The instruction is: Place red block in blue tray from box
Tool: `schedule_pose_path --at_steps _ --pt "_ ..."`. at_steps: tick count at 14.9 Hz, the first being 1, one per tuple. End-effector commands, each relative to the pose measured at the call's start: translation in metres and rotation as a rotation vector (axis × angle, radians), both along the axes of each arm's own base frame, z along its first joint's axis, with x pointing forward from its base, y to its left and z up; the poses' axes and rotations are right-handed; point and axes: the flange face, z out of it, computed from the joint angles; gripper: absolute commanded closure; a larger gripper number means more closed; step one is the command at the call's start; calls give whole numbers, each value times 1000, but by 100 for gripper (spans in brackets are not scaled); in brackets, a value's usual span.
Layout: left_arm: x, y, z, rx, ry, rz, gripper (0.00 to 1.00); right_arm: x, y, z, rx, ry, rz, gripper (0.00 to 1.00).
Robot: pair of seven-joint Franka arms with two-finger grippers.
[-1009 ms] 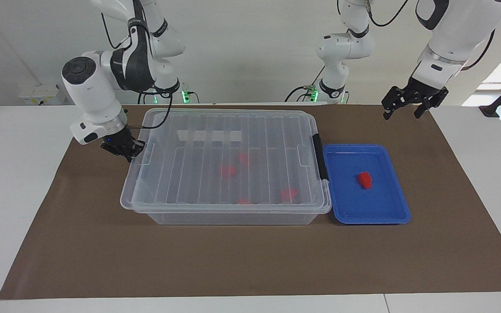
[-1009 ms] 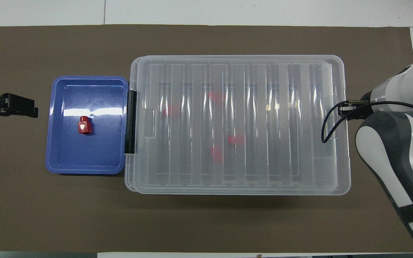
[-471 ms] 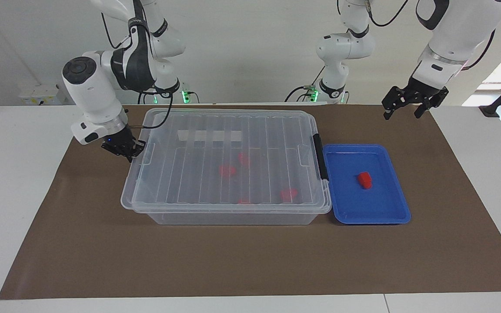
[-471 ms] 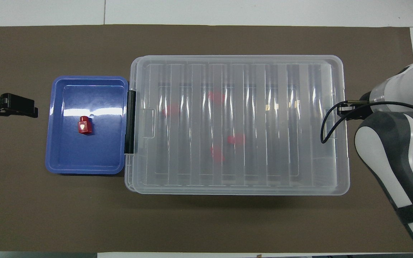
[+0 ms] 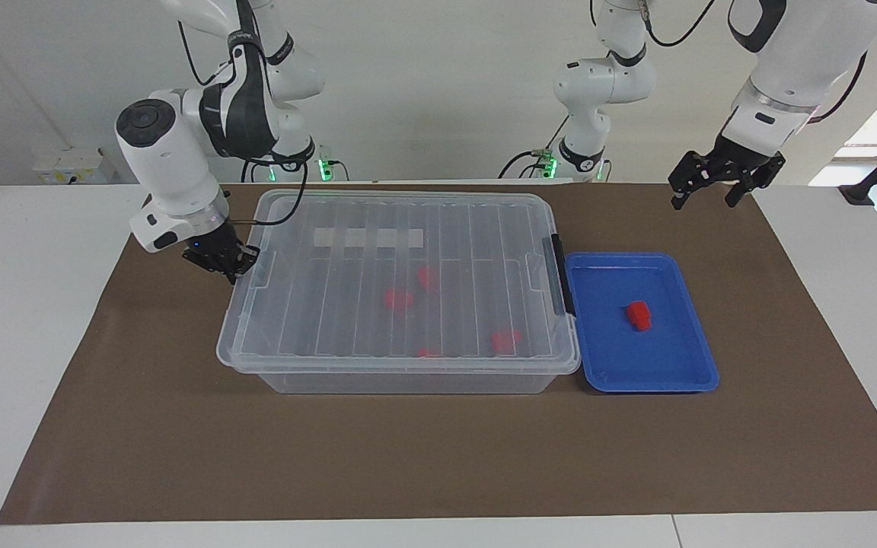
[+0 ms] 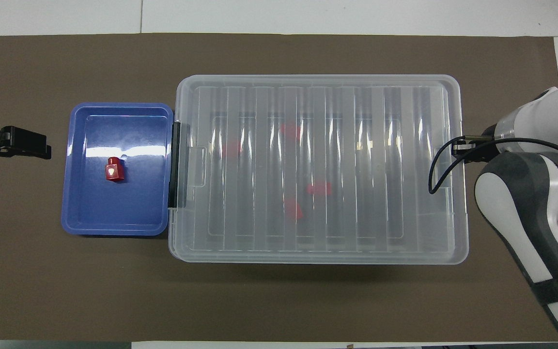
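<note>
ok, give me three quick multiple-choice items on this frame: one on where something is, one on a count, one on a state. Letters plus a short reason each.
1. Where is the blue tray?
A. On the lid of the box
B. Beside the box, toward the left arm's end of the table
C. Inside the box

2. How many red blocks lie in the blue tray?
A. None
B. One
C. Three

3. What state is the box's lid in?
A. On the box
B. Standing upright beside the box
C. Lying in the blue tray

Answers:
1. B: the tray sits on the mat against the box's black clip, below the raised left gripper.
2. B: a single red block shows on the tray floor; the other red pieces are under the lid.
3. A: the ribbed lid covers the box, with the right gripper at its edge.
</note>
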Motion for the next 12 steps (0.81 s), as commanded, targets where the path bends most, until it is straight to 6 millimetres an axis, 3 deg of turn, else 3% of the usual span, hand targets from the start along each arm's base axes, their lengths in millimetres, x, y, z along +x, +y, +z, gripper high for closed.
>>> schedule_pose_path --at_steps 1,4,8,9,10,12 --pt "-7 2 1 -2 4 13 0 5 1 23 10 34 -17 100" --pt "-7 2 1 -2 4 13 0 10 -12 74 -2 54 -21 100" --pt "-7 2 1 -2 3 13 0 -11 -62 103 17 123 -68 100" --pt "-7 2 1 -2 4 13 0 -15 -67 107 21 129 -76 68" --pt "-7 2 1 -2 4 13 0 -20 -69 112 25 137 -78 1" --pt "-7 2 1 -2 4 13 0 -23 -69 118 28 125 -80 0"
